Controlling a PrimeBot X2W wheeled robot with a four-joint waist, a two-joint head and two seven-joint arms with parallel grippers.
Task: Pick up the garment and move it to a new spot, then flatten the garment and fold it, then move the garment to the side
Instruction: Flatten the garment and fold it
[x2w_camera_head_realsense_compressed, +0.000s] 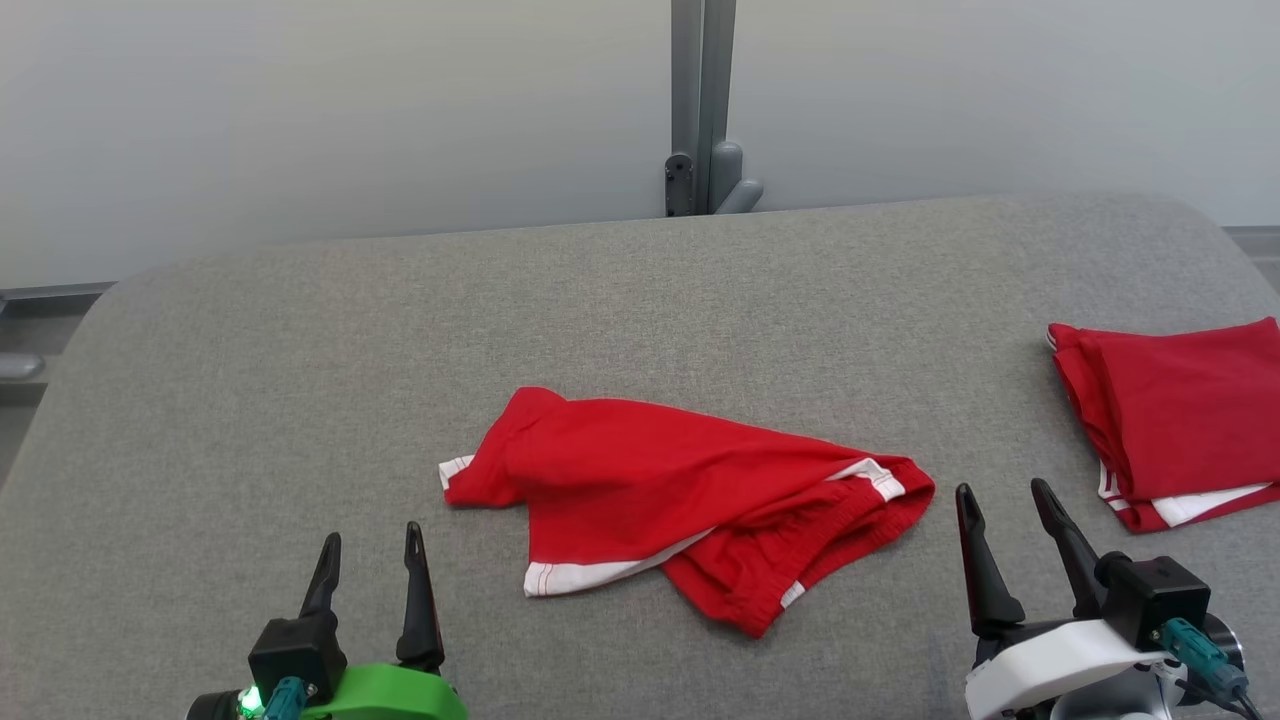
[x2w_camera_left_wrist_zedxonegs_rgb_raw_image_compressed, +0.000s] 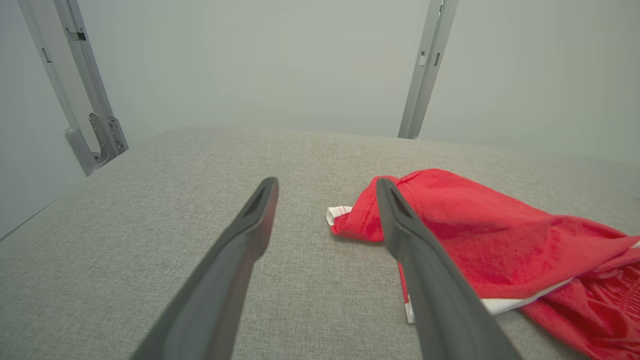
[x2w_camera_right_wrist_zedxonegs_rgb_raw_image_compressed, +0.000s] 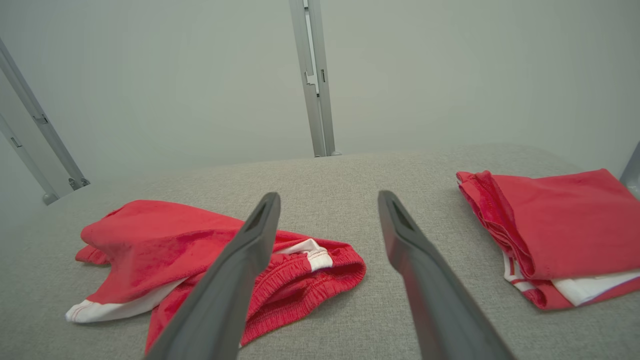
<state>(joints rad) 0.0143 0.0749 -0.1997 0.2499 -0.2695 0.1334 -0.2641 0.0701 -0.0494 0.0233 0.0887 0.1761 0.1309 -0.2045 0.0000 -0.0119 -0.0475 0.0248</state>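
a crumpled red garment with white trim lies on a grey fabric surface, straight in front of a grey upright post at the far edge and nearer the robot than the post. a folded red garment lies to the right of the post, well apart from the crumpled one. the left fingers, left of the post, and the right fingers, right of the post, are spread wide, holding nothing and touching neither garment.

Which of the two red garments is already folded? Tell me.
The red garment on the right, beside the right pincer: it lies in a neat squared stack. The middle garment is crumpled.
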